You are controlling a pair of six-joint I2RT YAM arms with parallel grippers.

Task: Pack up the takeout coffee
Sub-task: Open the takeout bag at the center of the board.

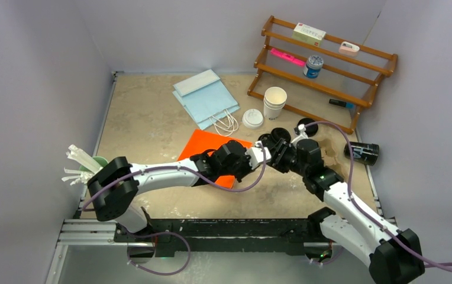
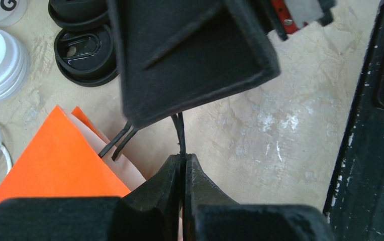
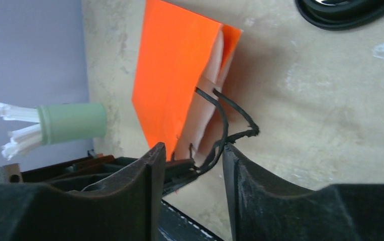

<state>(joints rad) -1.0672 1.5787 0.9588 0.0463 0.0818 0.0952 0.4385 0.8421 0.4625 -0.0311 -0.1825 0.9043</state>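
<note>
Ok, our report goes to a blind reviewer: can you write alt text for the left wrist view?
The left tool is shut on a black cord handle of an orange bag. Beyond it, at top left, sit black lids.

Black paper cup (image 1: pixel 362 152): white print on side, tipped over, lying on the worktop (image 1: pixel 152 124) near its right edge, below the end of the rack. Black lids (image 2: pixel 82 55): round plastic, two flat on the worktop, rims touching. Third lid (image 1: pixel 306 125) flat, just right of them.
</note>
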